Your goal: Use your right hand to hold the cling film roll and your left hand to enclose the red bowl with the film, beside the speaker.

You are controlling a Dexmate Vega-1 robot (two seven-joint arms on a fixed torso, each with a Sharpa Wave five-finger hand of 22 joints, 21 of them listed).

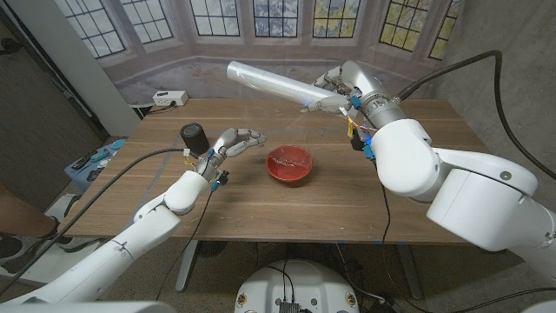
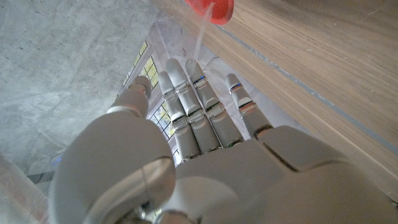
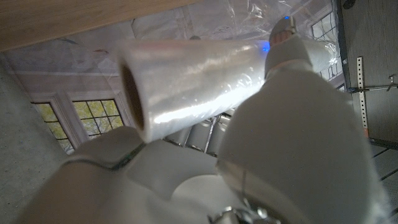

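Speaker [image 1: 193, 135] on table [image 1: 261, 204] at left. Left hand [image 1: 234, 142] just beside it, fingers bent and slightly apart, holding nothing. Red bowl [image 1: 289, 163] mid-table, film draped on it. Right hand [image 1: 339, 89] grips cling film roll [image 1: 269, 82], raised above table.
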